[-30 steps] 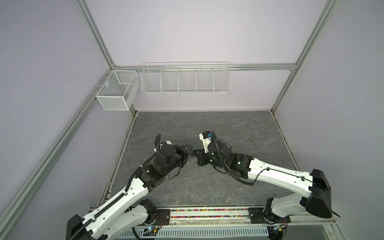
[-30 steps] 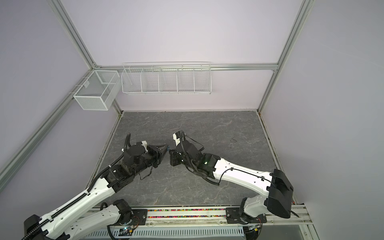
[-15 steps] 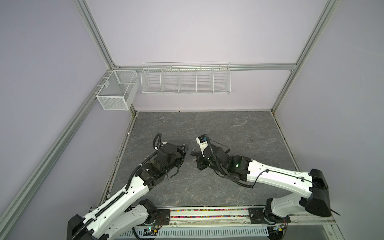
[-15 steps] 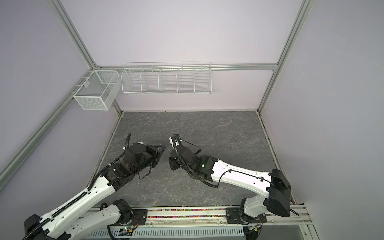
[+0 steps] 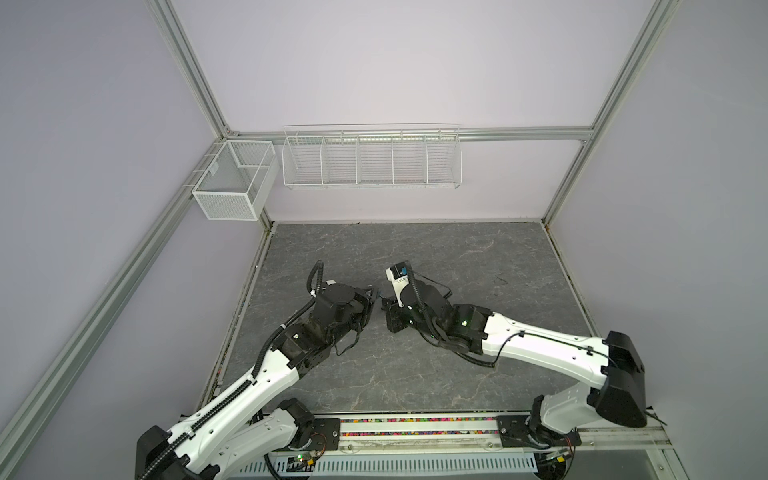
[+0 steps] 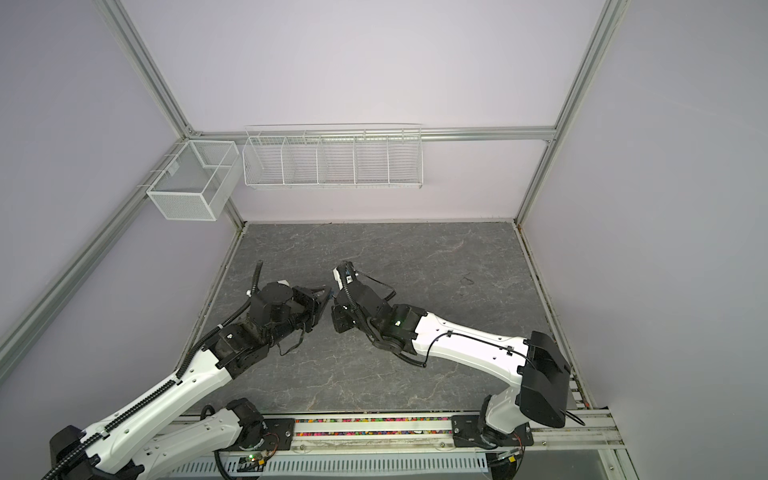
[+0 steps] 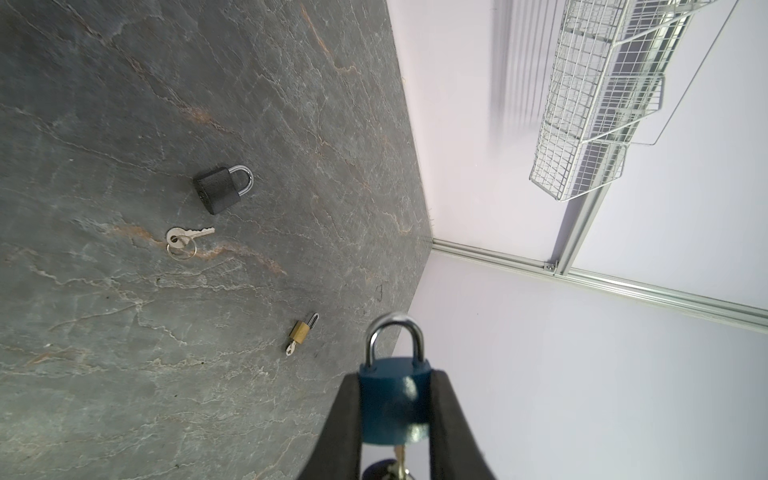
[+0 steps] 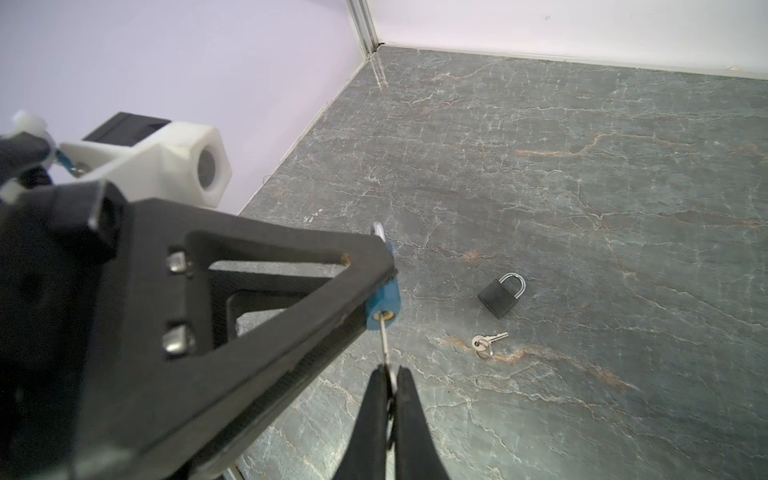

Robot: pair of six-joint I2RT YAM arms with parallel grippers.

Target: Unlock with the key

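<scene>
While neither grip has been loosened over the last second, the right hand (image 5: 388,309) has been shifted slightly toward 9 o'clock in a top view, closer to the left hand (image 5: 372,300). From this it is judged that the key (image 8: 384,338) is being pressed home, so that only the turn is left to be made. The blue padlock (image 7: 392,407) is grasped by its body in the left hand and is held clear of the counter (image 5: 457,257), toward its 9 o'clock side. Its shackle (image 7: 395,332) is seen closed in the left wrist view, so the lock is taken as not yet opened. The right hand is clenched on the head of the key, whose blade is lined up with the brass keyhole (image 8: 388,316) and is met by it; how deep it is seated cannot be told. Seen from above, the padlock is placed at 9 o'clock of the right hand, just beside it, with only the key between them. A black padlock (image 7: 218,189), a loose key on a ring (image 7: 183,241) and a small brass padlock (image 7: 301,330) are left lying on the counter, well apart.
</scene>
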